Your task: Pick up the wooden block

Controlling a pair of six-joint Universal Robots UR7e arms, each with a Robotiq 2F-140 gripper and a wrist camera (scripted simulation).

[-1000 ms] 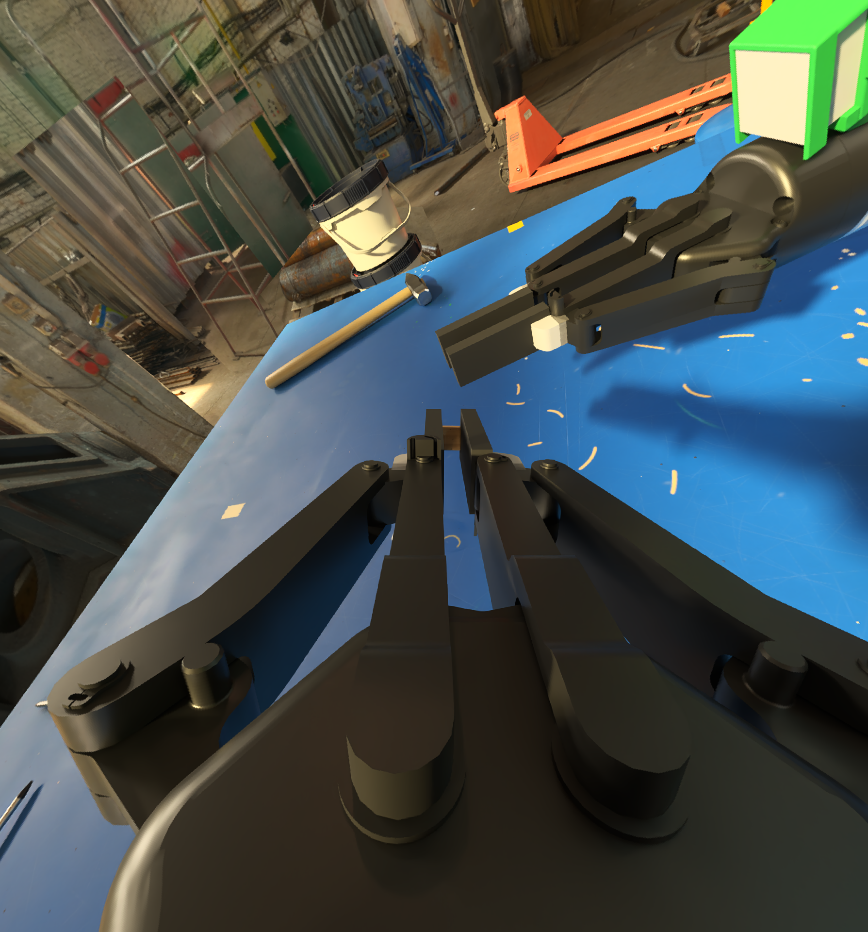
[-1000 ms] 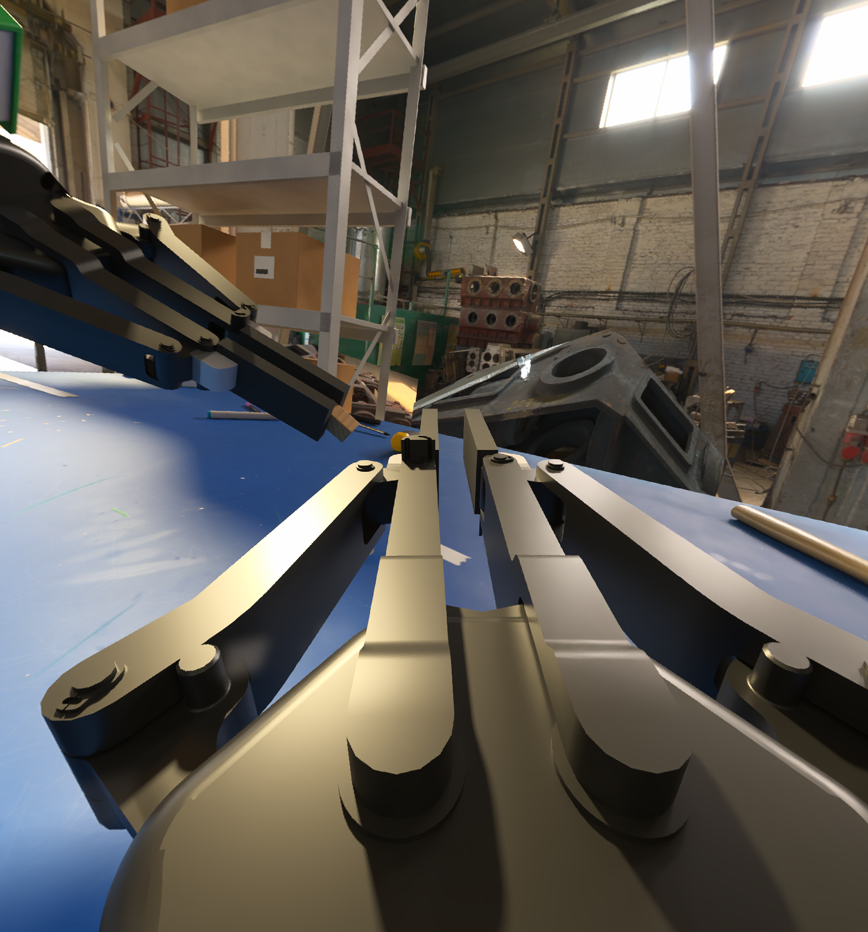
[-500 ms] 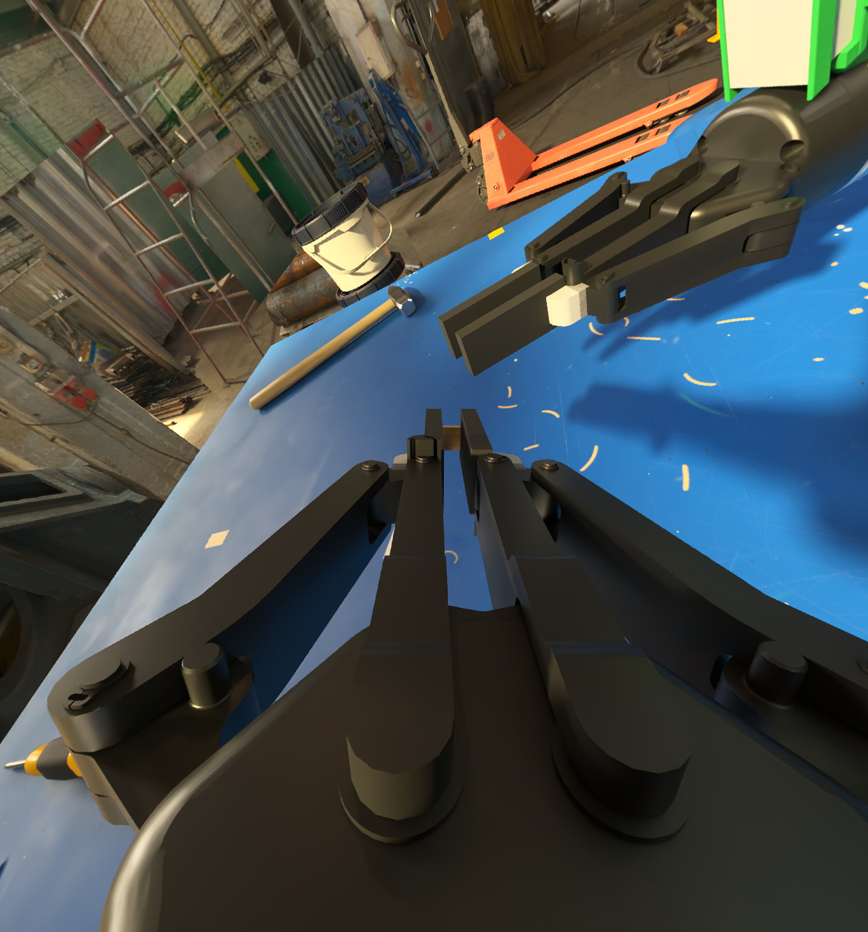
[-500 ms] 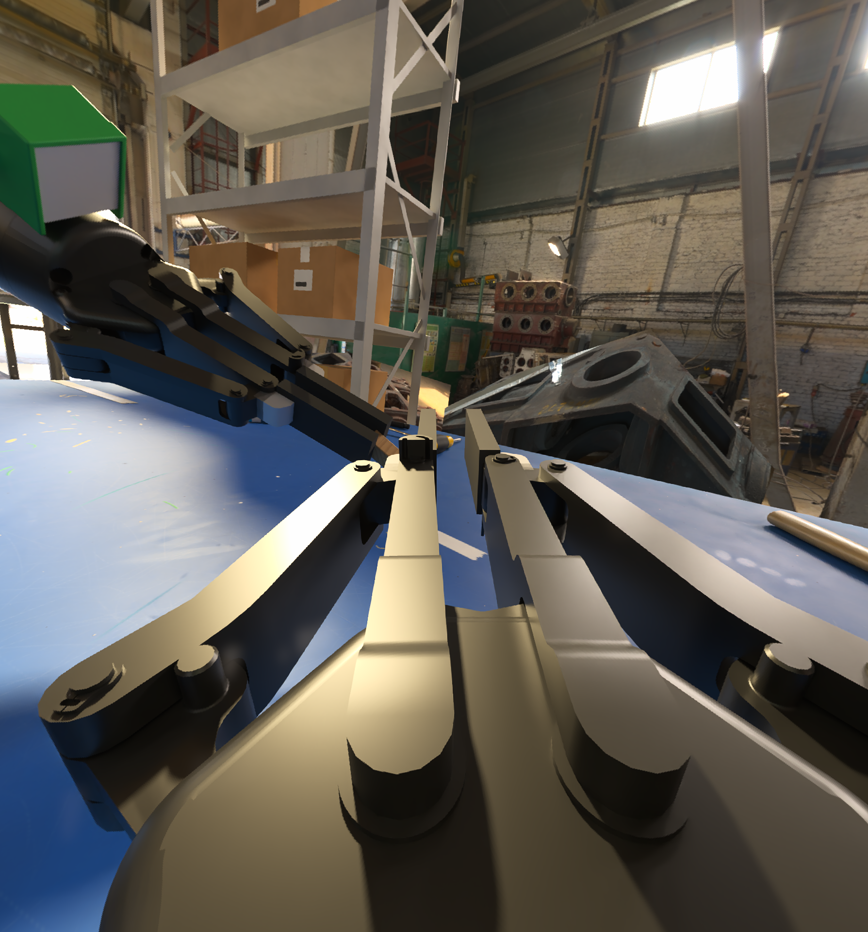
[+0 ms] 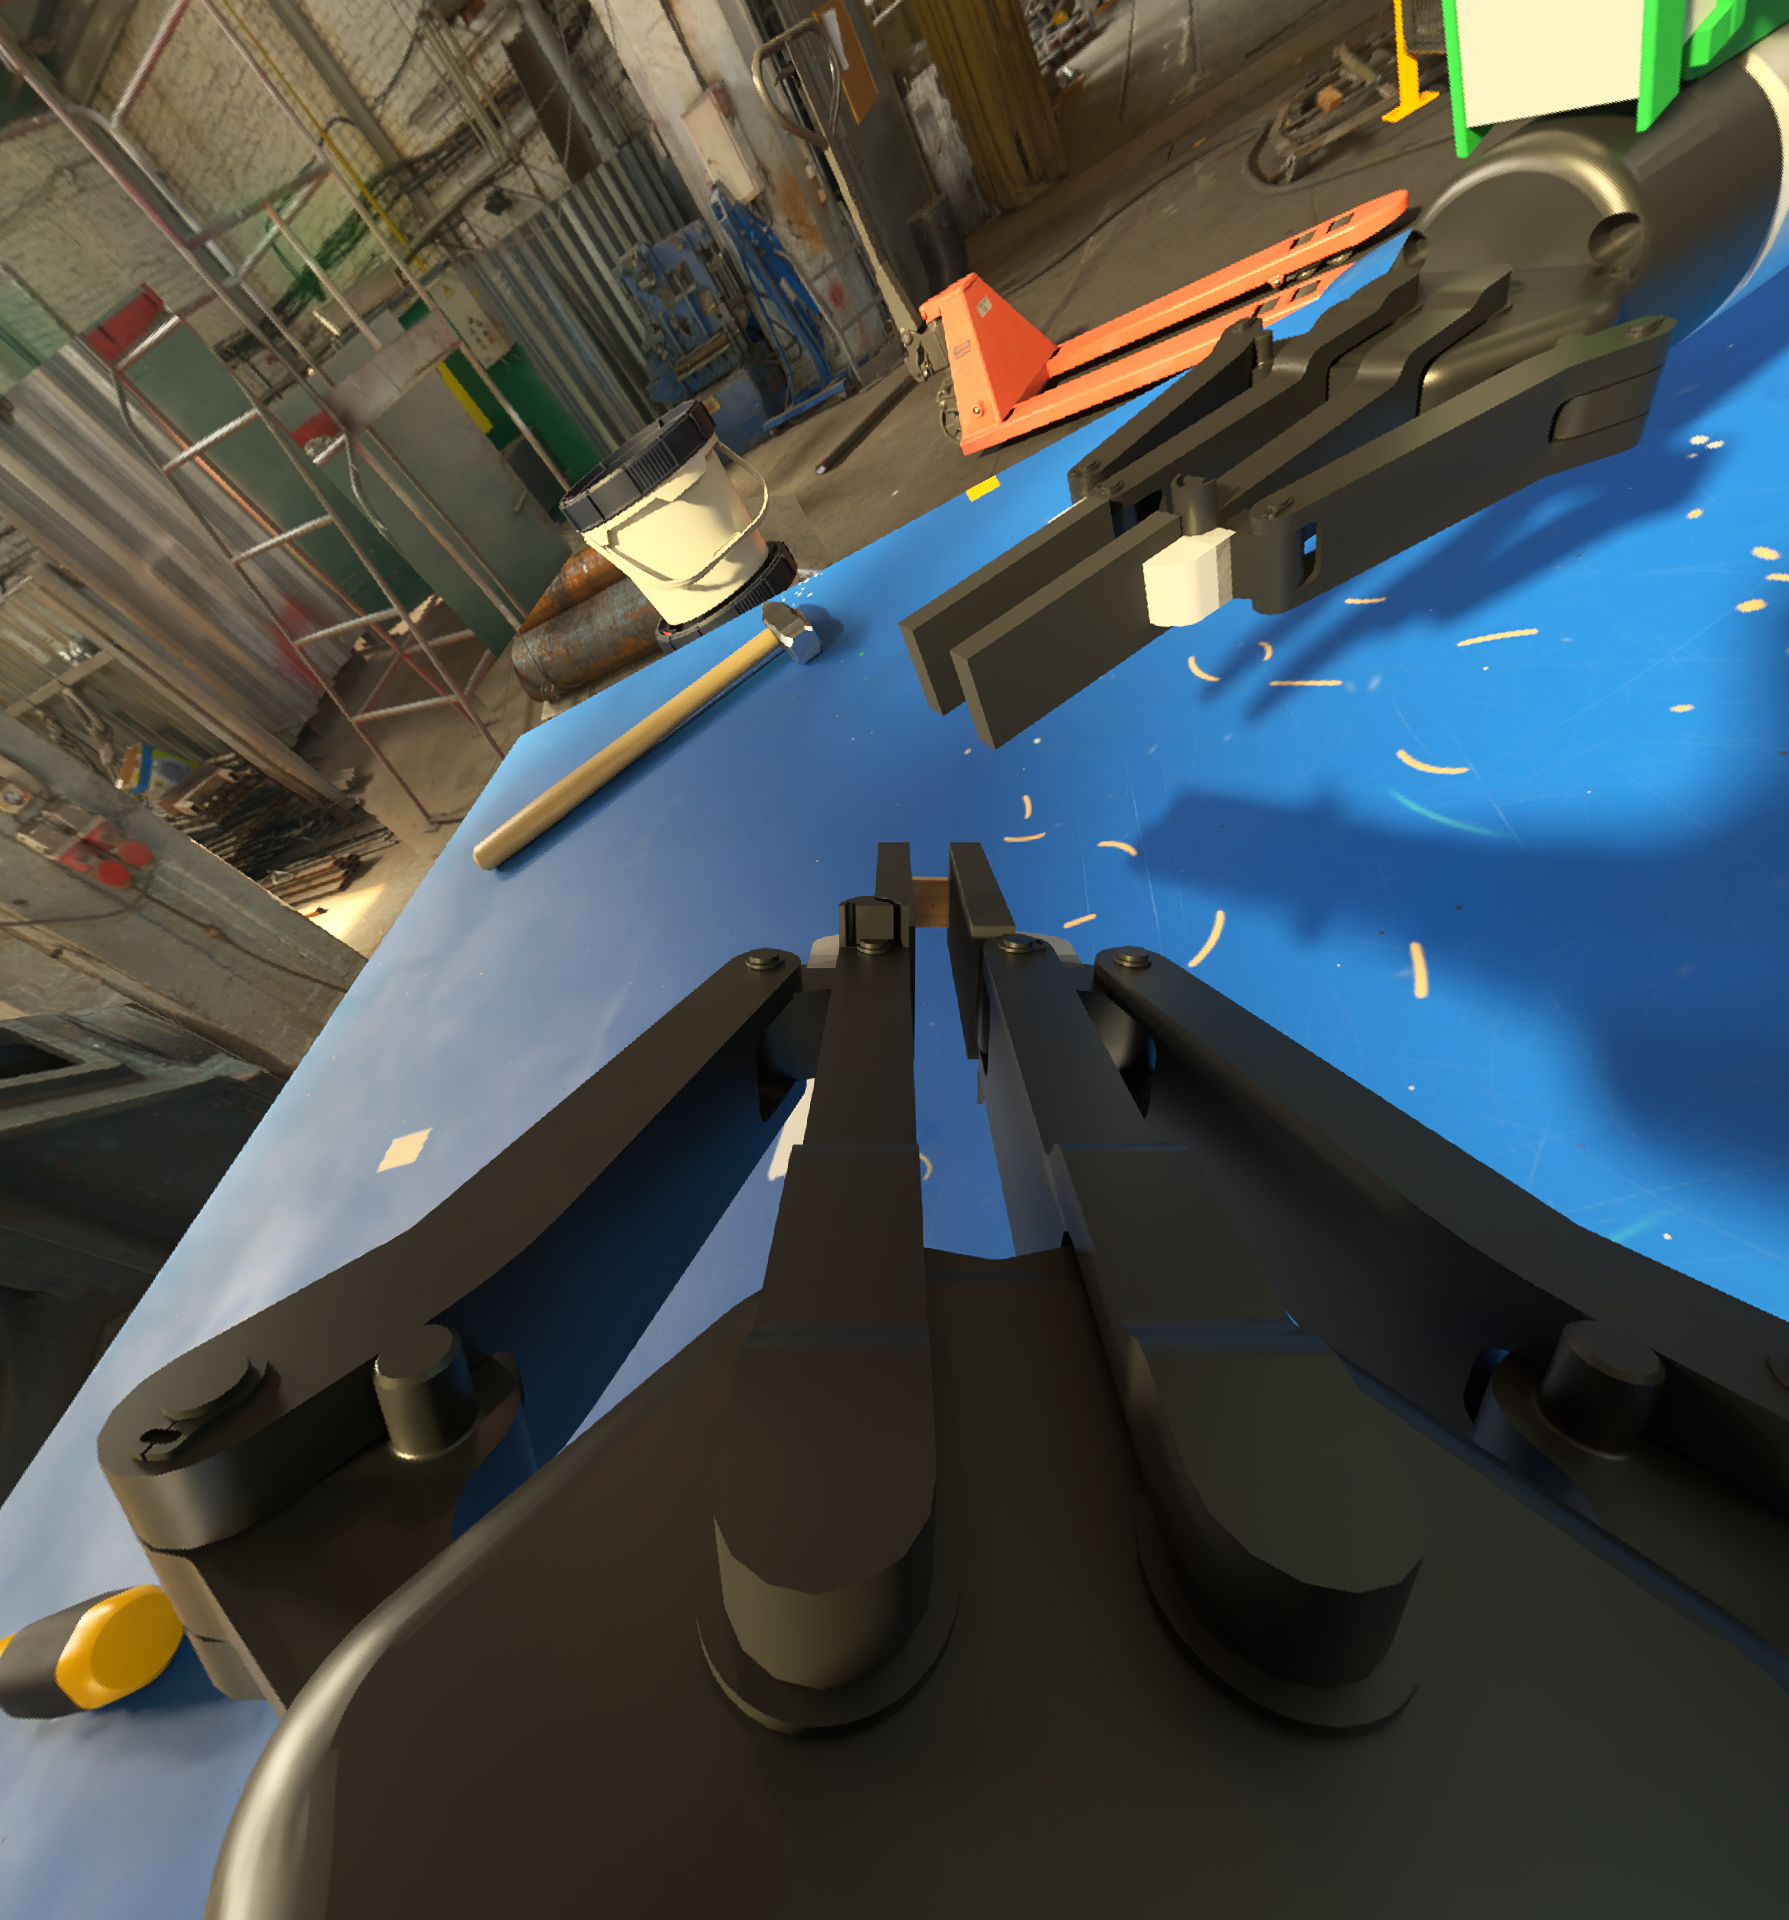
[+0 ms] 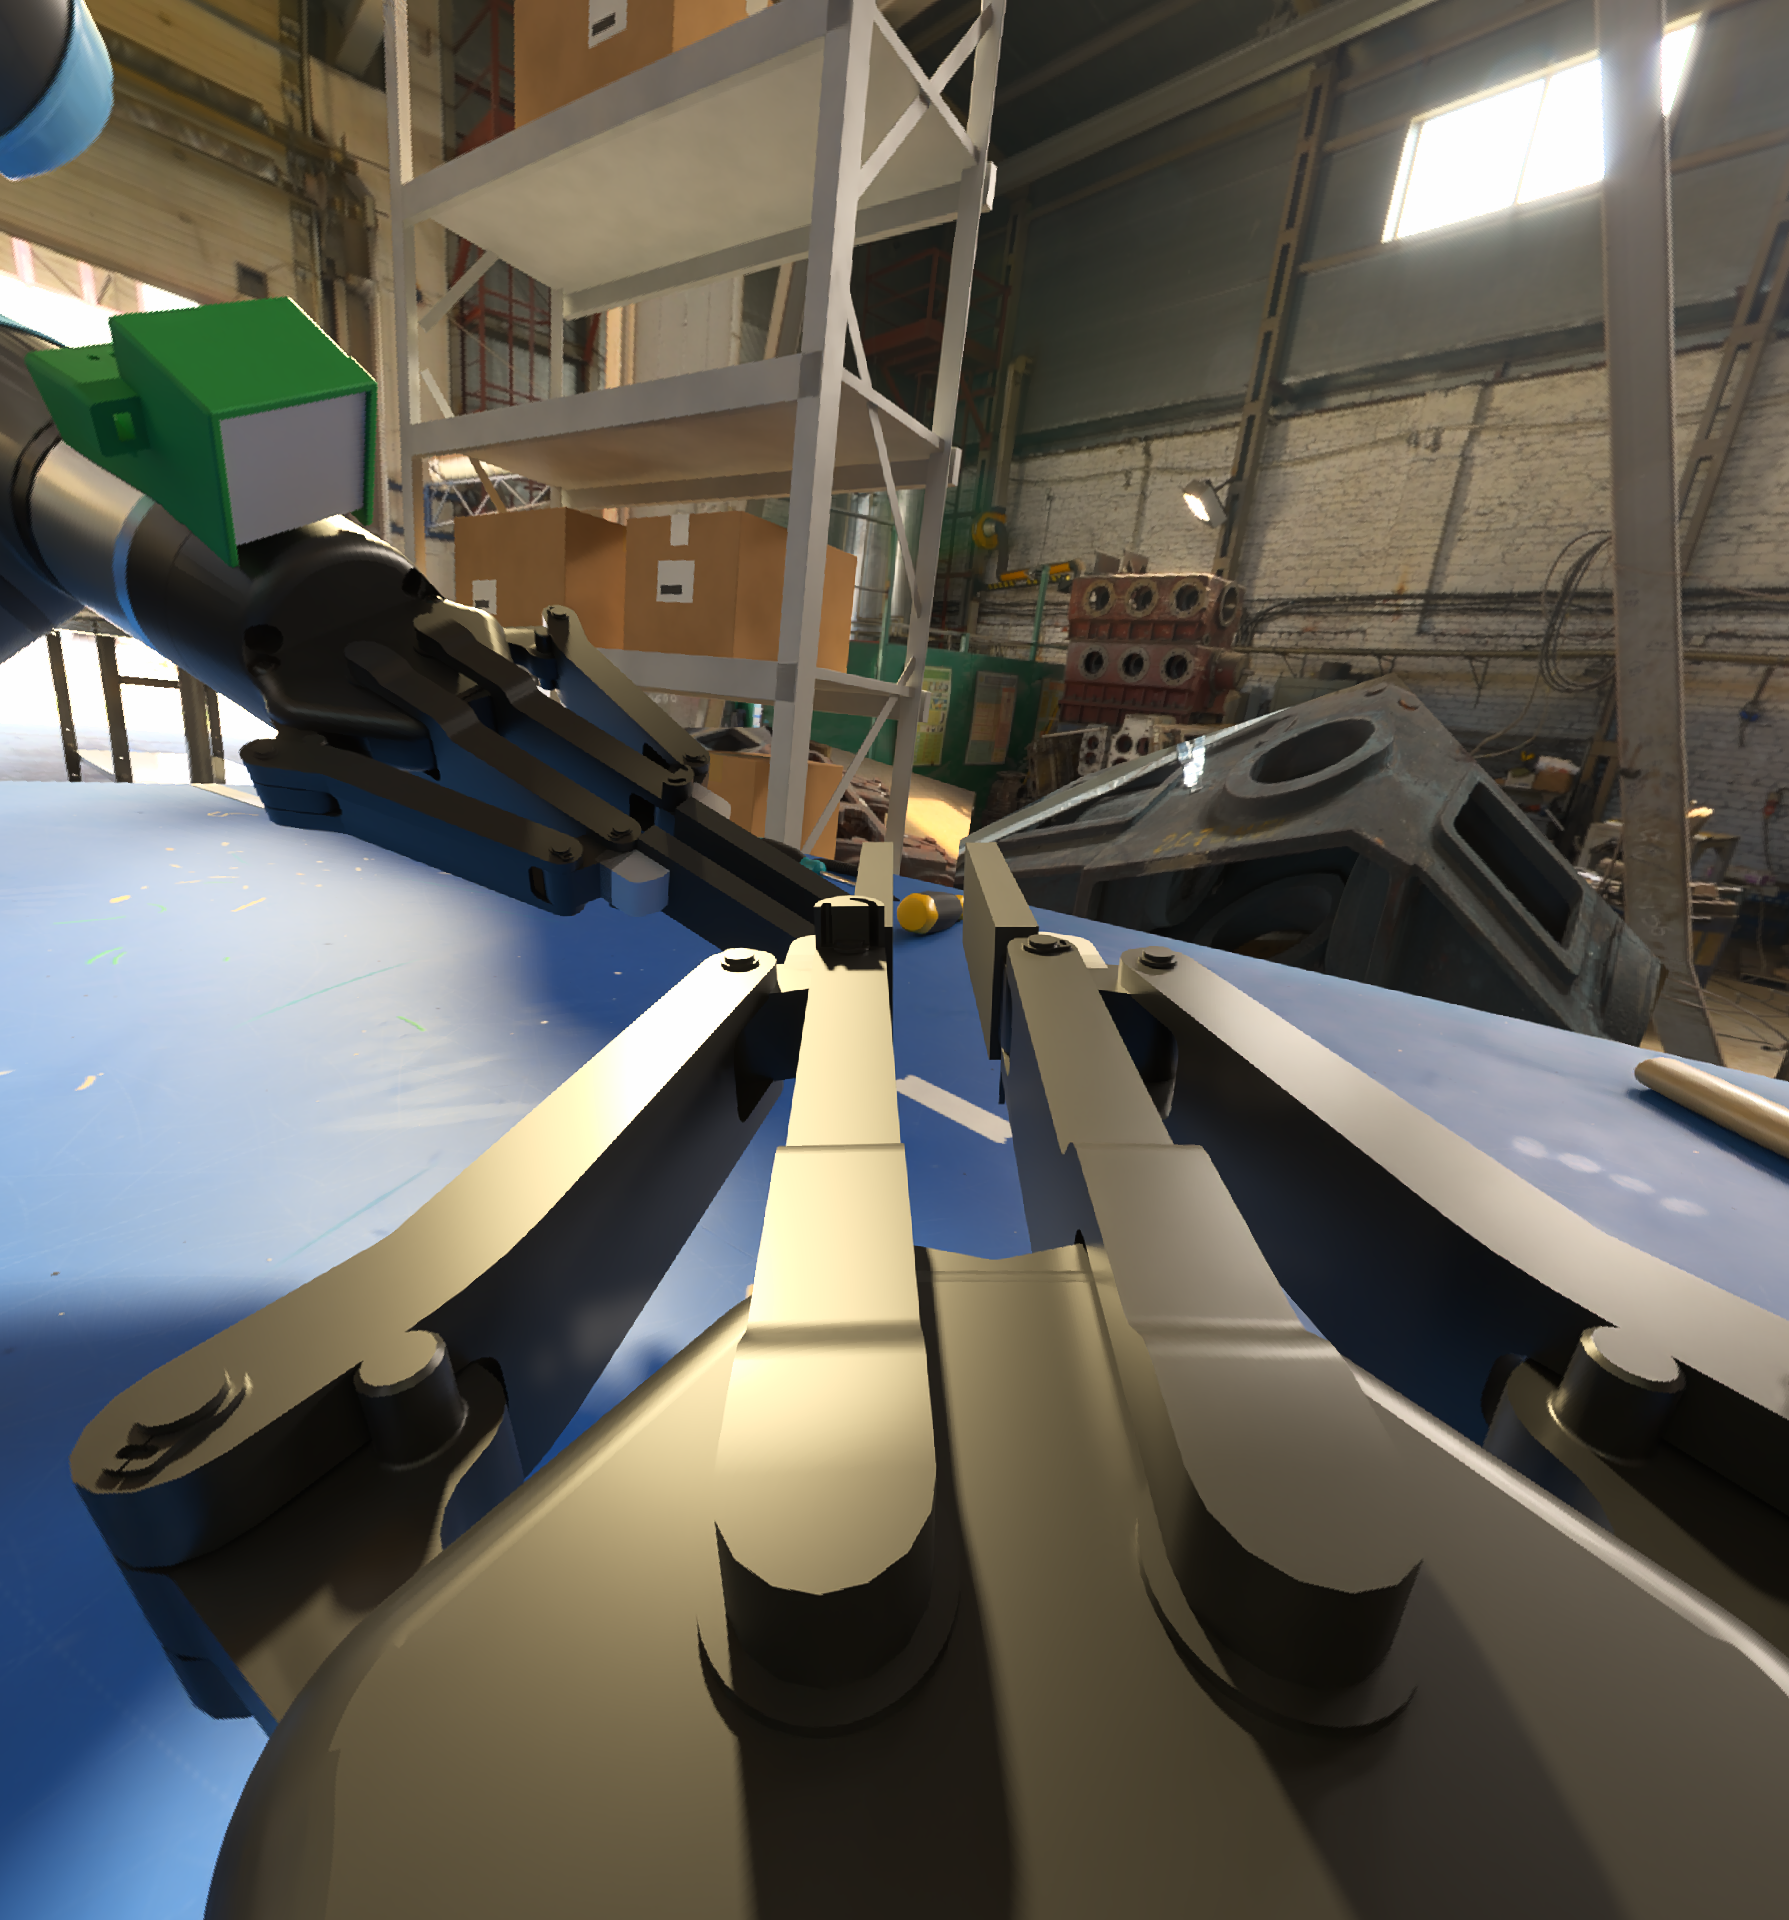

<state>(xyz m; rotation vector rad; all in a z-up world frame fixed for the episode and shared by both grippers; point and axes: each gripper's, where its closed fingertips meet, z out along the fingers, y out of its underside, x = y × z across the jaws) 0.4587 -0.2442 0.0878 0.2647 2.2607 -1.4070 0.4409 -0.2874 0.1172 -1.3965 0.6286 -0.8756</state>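
The left arm has come down since a second ago: the bench [image 5: 1492,935] sits closer under the left pincer [image 5: 929,883], and a yellow-handled screwdriver [image 5: 79,1652] has slid into view at its near left corner. Nearest, that left pincer is nipped on the block [image 5: 929,900], a sliver of wood showing between its tips, clear of the bench as far as I can judge. So the grasp looks made and the block is held up, though the arm is sinking now; what is left, I'd say, is a steady rise with the squeeze kept firm.

Beyond it lie the hammer [image 5: 651,727] and a white bucket [image 5: 677,530] past the bench edge. The right pincer [image 5: 957,681] hangs farther off, tips close together with nothing between them.

From the right wrist view the block is hidden; its own pincer [image 6: 921,883] frames only the distant screwdriver handle [image 6: 916,912], and the left arm's green box [image 6: 235,416] shows.
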